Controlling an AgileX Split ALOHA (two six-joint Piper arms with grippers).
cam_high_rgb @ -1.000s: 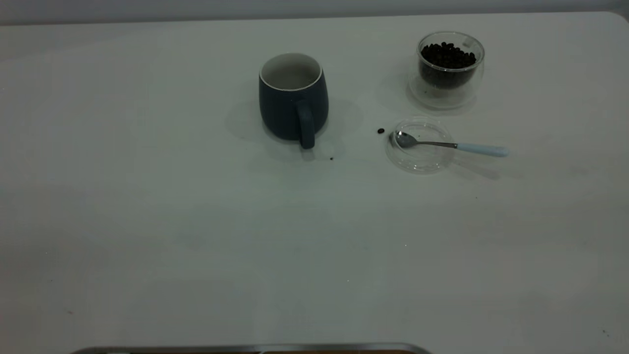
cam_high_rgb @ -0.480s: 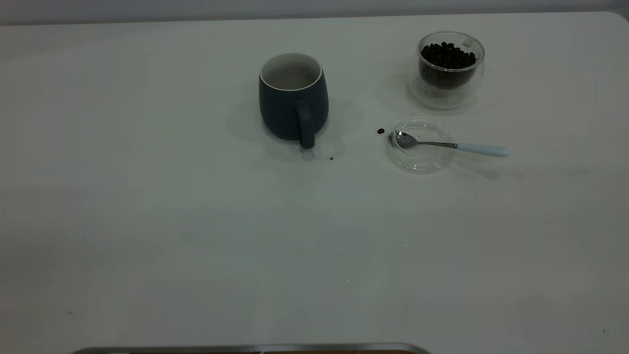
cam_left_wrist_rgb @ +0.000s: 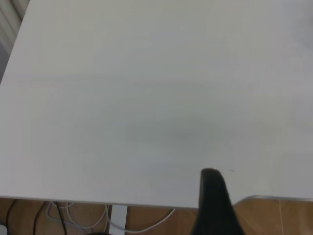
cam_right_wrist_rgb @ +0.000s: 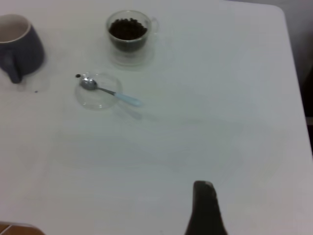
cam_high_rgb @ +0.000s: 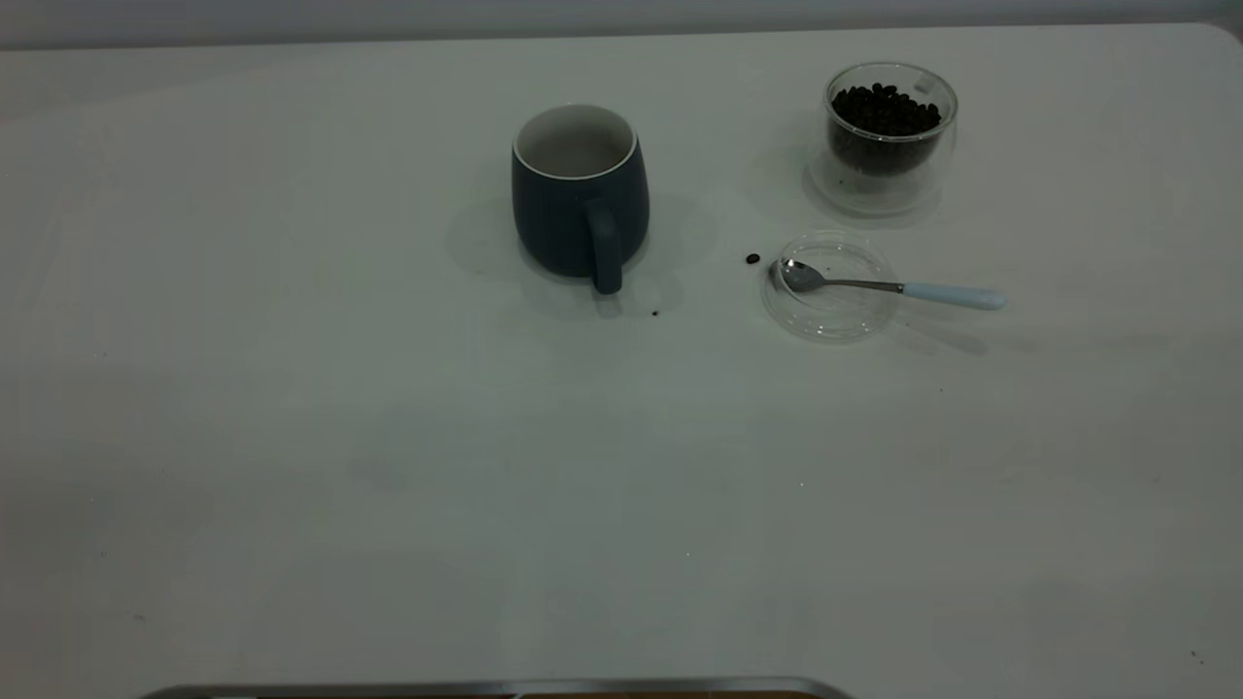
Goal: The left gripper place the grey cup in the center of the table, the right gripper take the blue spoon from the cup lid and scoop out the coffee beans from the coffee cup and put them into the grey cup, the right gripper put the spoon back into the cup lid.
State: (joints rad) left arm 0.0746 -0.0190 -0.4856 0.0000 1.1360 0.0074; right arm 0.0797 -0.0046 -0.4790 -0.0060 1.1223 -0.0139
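The grey cup (cam_high_rgb: 580, 199) stands upright near the table's (cam_high_rgb: 388, 437) far middle, with its handle toward the front. The coffee cup (cam_high_rgb: 890, 136) holds the coffee beans (cam_high_rgb: 886, 109) at the back right. In front of it the cup lid (cam_high_rgb: 828, 287) carries the blue spoon (cam_high_rgb: 889, 286), bowl in the lid and pale handle sticking out to the right. The right wrist view shows the grey cup (cam_right_wrist_rgb: 19, 46), coffee cup (cam_right_wrist_rgb: 128, 36), lid (cam_right_wrist_rgb: 98, 91) and spoon (cam_right_wrist_rgb: 110, 91) far from my right gripper (cam_right_wrist_rgb: 205, 208). My left gripper (cam_left_wrist_rgb: 213, 198) hangs over bare table near an edge.
A single loose bean (cam_high_rgb: 753, 258) lies just left of the lid. A metal-rimmed edge (cam_high_rgb: 486, 687) shows at the table's front. Cables (cam_left_wrist_rgb: 98, 218) hang below the table edge in the left wrist view. Neither arm appears in the exterior view.
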